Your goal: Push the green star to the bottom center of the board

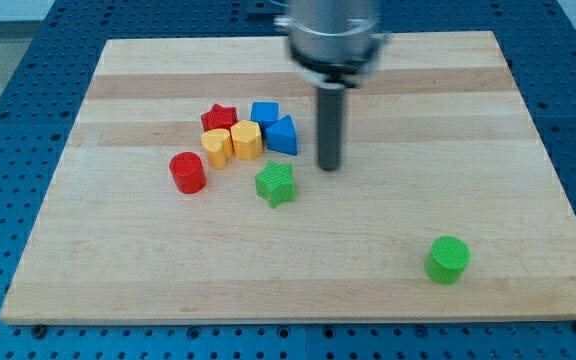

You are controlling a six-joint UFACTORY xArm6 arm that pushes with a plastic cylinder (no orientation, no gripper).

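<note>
The green star [276, 183] lies on the wooden board [118, 260], left of centre. My tip [329, 167] rests on the board just right of and slightly above the star, a short gap away. The rod rises from it to the metal arm end at the view's top. Above and left of the star is a tight cluster: a red star [219, 118], a blue cube [265, 114], a blue triangular block [283, 135], a yellow hexagonal block [247, 140] and a yellow block [217, 146]. A red cylinder [187, 172] stands left of the star.
A green cylinder [448, 259] stands near the board's bottom right. The board lies on a blue perforated table [8, 120] that shows around its edges.
</note>
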